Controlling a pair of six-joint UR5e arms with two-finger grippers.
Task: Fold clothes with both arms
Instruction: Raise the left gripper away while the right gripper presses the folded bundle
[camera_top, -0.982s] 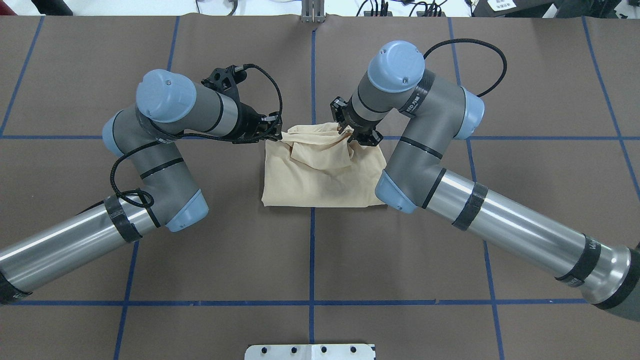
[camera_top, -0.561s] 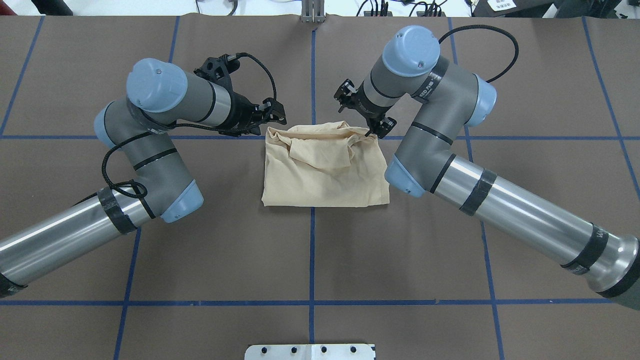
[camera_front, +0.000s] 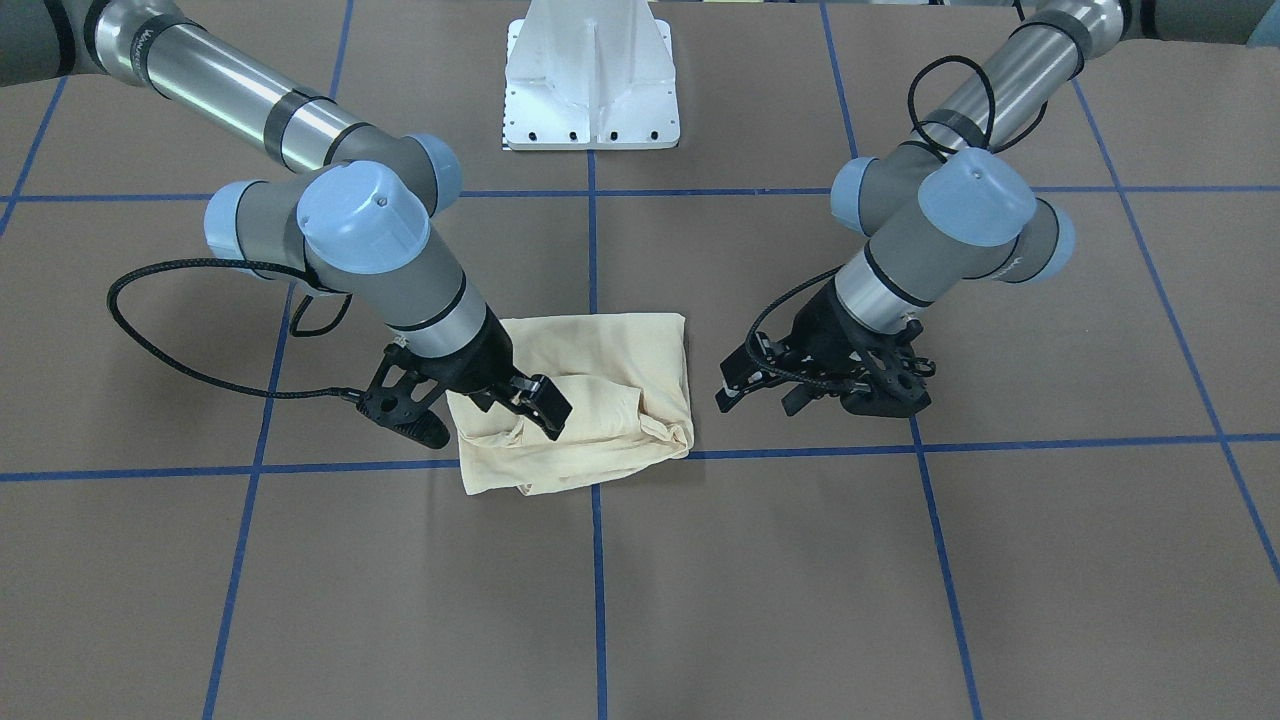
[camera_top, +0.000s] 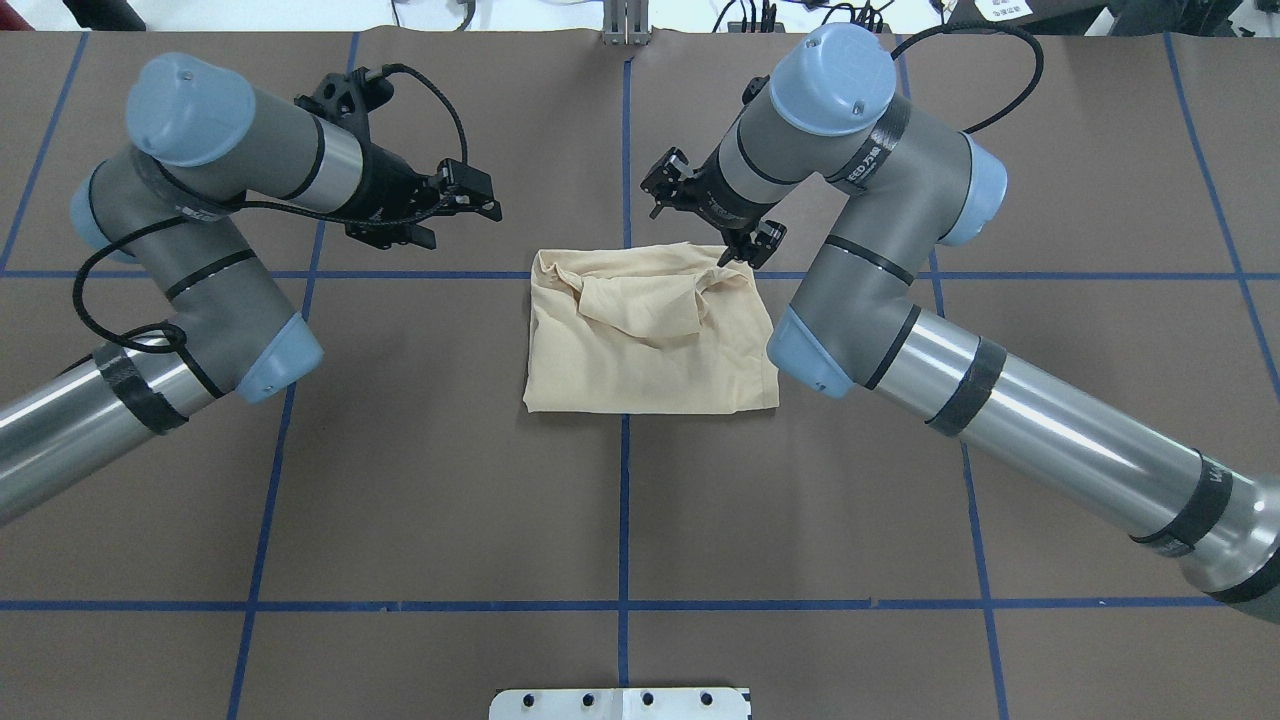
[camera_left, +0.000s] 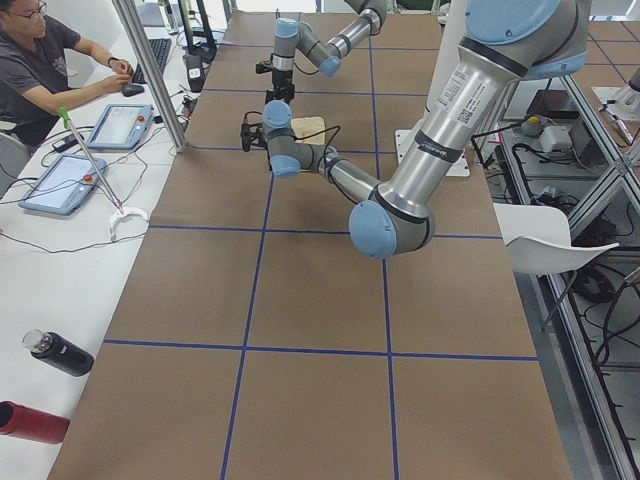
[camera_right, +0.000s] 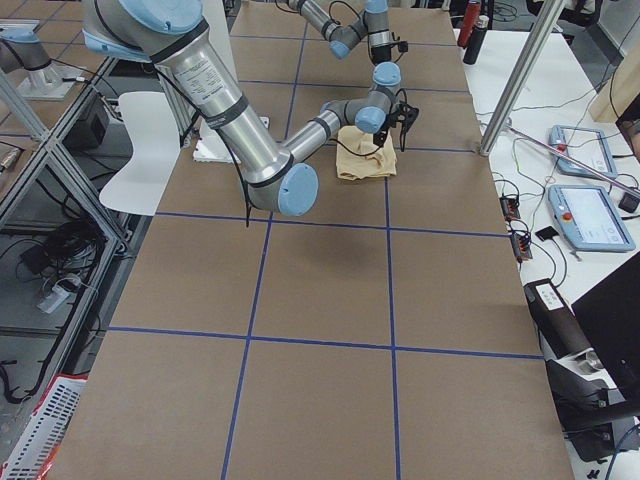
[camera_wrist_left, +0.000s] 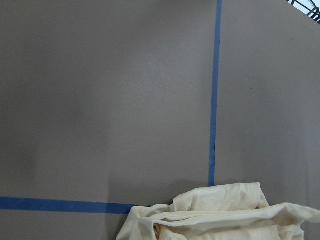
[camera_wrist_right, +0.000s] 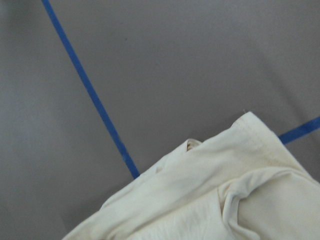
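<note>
Tape lines (camera_top: 625, 520) in blue are crossing the brown table (camera_top: 420, 480). The cream-yellow shirt (camera_top: 650, 350) is lying at the table's middle, folded into a rough rectangle and covering one of the crossings. Its edge nearest the robot is lying flat and straight. Its far edge is bunching into loose ridges, with one flap folding across the top layer.

The right gripper (camera_top: 757, 243) is hanging just over the shirt's far right corner, pointing steeply down. In the front-facing view its fingers (camera_front: 545, 405) are hovering close above the rumpled cloth. They are looking parted, with no fabric pinched between them, though I cannot tell whether a tip is brushing the cloth. The right arm (camera_top: 1050, 440) is reaching in on a diagonal, and in the overhead view one of its blue-capped joints is overlapping the shirt's right edge.

The left gripper (camera_top: 487, 197) is hovering off to the shirt's left, beyond its far edge, with bare table showing between them. It is pointing mostly down, tilted toward the shirt, its fingers spreading apart and gripping nothing. A black cable (camera_top: 90, 310) is looping around the left arm (camera_top: 210, 300).

The left wrist camera is showing mostly table, with the shirt's crumpled edge at the bottom of its frame. The right wrist camera is showing a hemmed corner of the shirt beside a tape line.

The white pedestal base (camera_front: 590, 90) is standing on the robot's side of the table, in line with the shirt. In the left side view a person (camera_left: 40, 60) is sitting at a bench alongside the table, with two pendant screens (camera_left: 120, 125) lying nearby.
</note>
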